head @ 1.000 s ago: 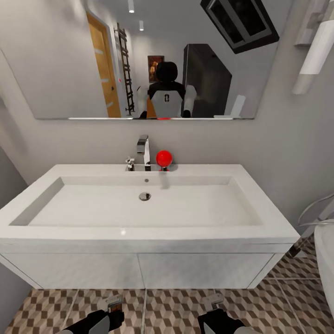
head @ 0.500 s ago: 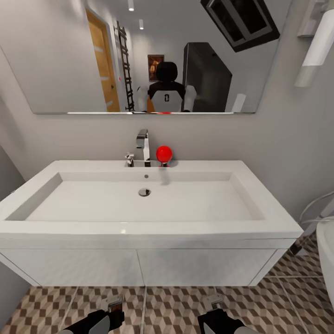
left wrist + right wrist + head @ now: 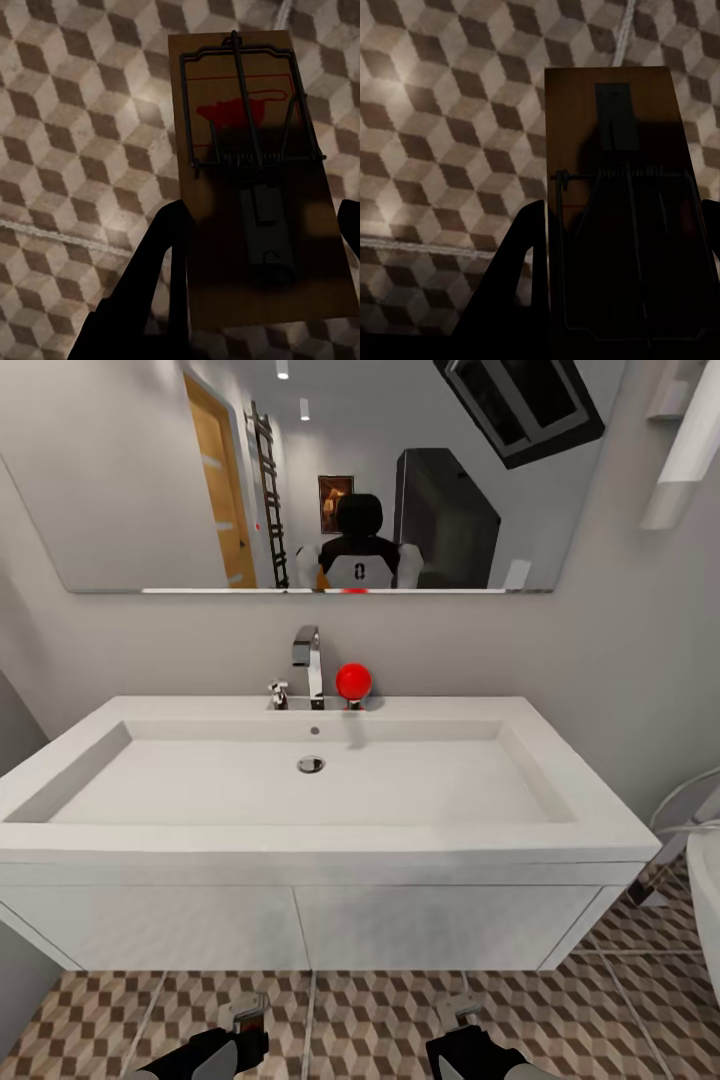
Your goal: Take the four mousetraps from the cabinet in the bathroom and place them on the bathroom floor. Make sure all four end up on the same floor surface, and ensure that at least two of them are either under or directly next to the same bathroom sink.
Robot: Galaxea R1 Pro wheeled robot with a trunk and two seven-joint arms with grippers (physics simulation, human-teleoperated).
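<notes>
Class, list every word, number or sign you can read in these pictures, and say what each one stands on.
"0": a dark mark like a zero on the chest of the robot's reflection in the mirror.
Red print on the left gripper's mousetrap: a blotch, unreadable.
Nothing else legible.

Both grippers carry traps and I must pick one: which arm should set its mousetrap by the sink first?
Either: left gripper and right gripper each hold a mousetrap over tiled floor, equally near the sink.
</notes>
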